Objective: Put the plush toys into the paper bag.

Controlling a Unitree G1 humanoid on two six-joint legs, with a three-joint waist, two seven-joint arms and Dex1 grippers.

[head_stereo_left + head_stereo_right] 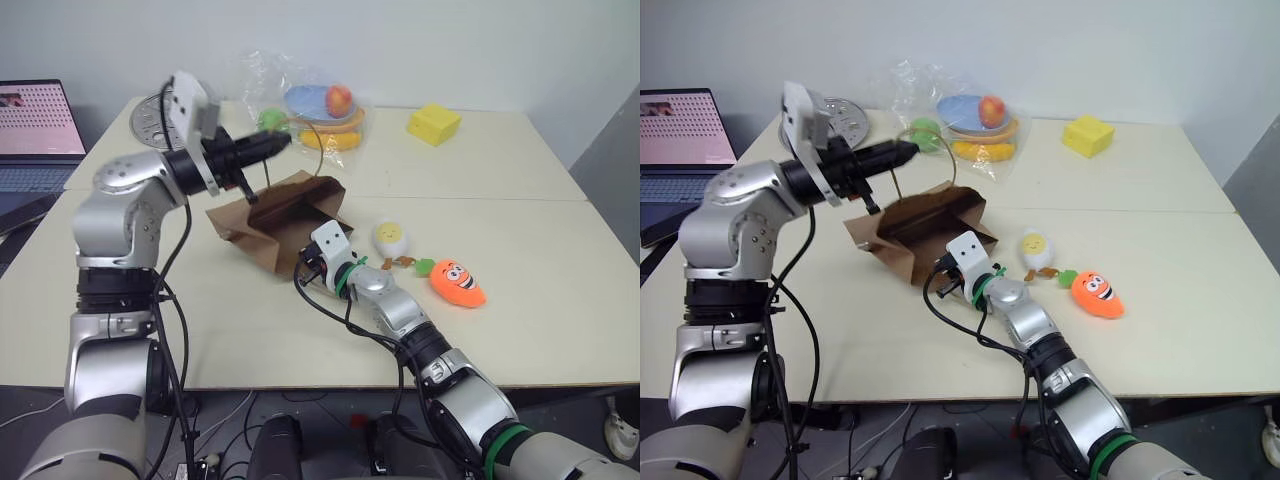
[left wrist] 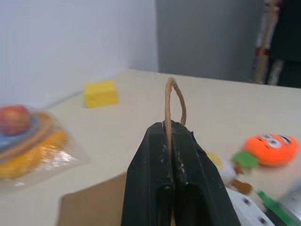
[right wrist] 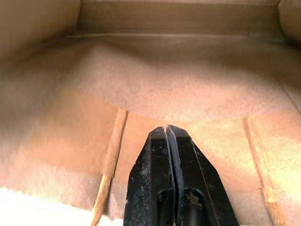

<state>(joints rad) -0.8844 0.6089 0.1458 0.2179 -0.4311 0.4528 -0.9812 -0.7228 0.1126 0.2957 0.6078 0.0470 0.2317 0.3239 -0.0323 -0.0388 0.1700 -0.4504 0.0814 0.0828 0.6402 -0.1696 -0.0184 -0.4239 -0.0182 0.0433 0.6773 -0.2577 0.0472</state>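
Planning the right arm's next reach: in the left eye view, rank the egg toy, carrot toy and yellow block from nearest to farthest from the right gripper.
1. Egg toy: nearest, just beyond the right gripper, on its right.
2. Carrot toy: farther right, toward the table's near edge.
3. Yellow block: farthest, at the table's far side.

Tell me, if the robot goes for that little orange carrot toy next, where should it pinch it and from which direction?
Probably across the middle of the orange carrot, coming from above. It lies flat on the table, face up, apart from the egg toy, so both long sides look free for fingers to straddle. The soft body should squash into the grip. The green top is small and floppy, a poorer hold.
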